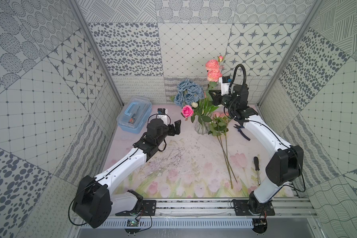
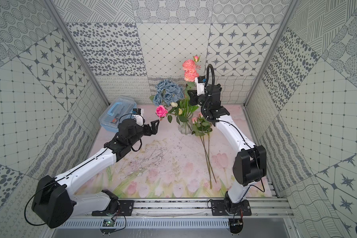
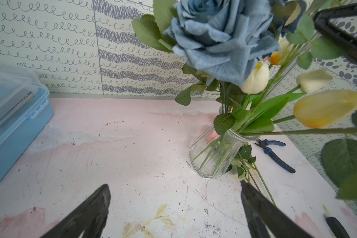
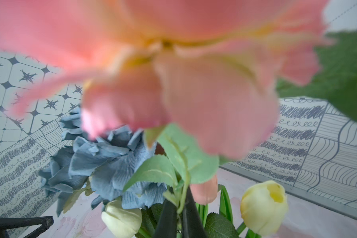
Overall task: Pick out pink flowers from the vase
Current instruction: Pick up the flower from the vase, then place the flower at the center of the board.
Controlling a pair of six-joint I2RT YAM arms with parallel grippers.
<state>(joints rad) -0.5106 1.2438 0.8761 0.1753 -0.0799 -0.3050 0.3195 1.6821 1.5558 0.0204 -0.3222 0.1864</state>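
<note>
Patterned grey walls (image 1: 132,51) on three sides and a flowery pink mat (image 1: 183,164) underneath, that's the booth I'm driving. So, my right gripper (image 4: 180,206) is pressed together on the thin green stem of the salmon spray (image 1: 212,69). It's pinching just under the lowest bloom, well above the vase (image 1: 201,128). Can't tell if the stem's foot is out of the neck, leaves hide it. The left gripper (image 1: 31,127) is spread wide with nothing in it, hanging low between the box (image 1: 132,115) and the vase.

Other pink ones: a hot-pink rose (image 1: 187,110) leans out of the vase toward the left gripper. A few stems (image 1: 227,156) lie on the mat with their heads just beside the glass.

Handling guess: featherweight, wiry stems and soft cloth heads, so grab bare stem, never petals. The vase looks light and tippy. Leaves snagging the tulips (image 3: 256,79) or the blue head (image 1: 186,92) could drag it over, so I'd pull straight up along the stem.

Room: the back wall is close behind the blooms. The pliers (image 1: 242,131) lie just beside the right forearm, and a screwdriver (image 1: 256,164) lies nearer the front. The middle of the mat looks open, so that's where I'd swing.
</note>
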